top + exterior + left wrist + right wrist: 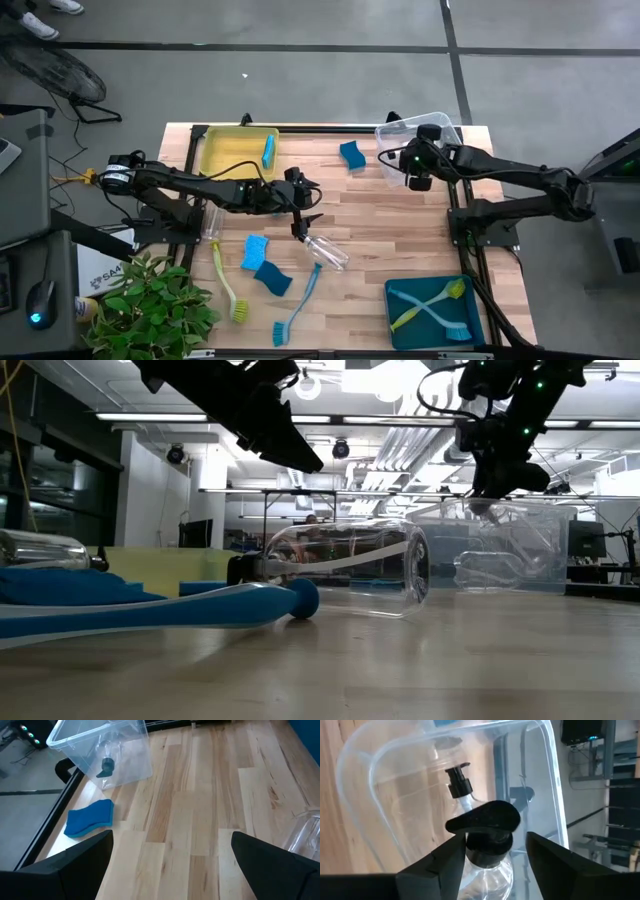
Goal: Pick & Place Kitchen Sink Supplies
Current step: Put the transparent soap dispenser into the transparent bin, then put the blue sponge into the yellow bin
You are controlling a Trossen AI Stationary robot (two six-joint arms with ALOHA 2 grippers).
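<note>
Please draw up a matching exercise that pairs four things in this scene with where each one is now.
Things
1. clear plastic bottle with a black pump top
2. blue sponge standing on edge
3. two long-handled dish brushes, crossed
4. clear plastic bottle lying on its side

Places
A. in the teal bin
B. on the bare wooden table
C. between the right gripper's fingers, over the clear bin
D. in the yellow bin

Pairs: 1-C, 2-D, 3-A, 4-B

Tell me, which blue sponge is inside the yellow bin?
The upright sponge in the yellow bin. The other three lie flat on the table.
</note>
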